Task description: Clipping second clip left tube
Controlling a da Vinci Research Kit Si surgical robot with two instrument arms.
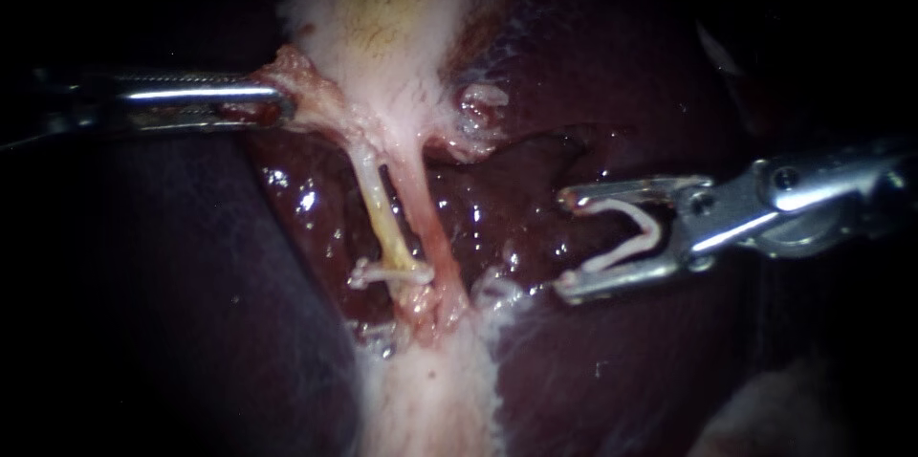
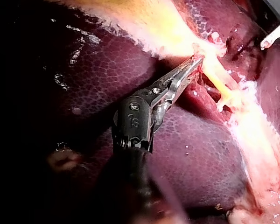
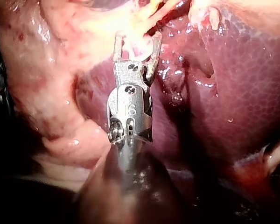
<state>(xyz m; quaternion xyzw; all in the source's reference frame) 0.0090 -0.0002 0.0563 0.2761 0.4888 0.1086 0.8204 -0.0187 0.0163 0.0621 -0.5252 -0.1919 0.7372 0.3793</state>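
Observation:
Two tubes run down from the pale gallbladder [image 1: 382, 17]. The yellowish left tube [image 1: 381, 213] carries one white clip [image 1: 387, 273] low down; the pink right tube [image 1: 421, 213] lies beside it. My left instrument [image 1: 273, 103] is shut on a tag of tissue at the gallbladder's left edge, also seen in the left wrist view [image 2: 193, 63]. My right instrument [image 1: 564, 242] stands apart, to the right of both tubes. Its jaws are wide and hold an open white clip [image 1: 631, 232] seated against both of them. In the right wrist view the right instrument [image 3: 136, 39] points at the tubes.
Dark wet liver [image 1: 593, 65] lies around and behind the tubes. A band of pale tissue [image 1: 430, 400] runs on below the clipped spot. A small whitish tag [image 1: 483, 98] sits to the right of the gallbladder's neck.

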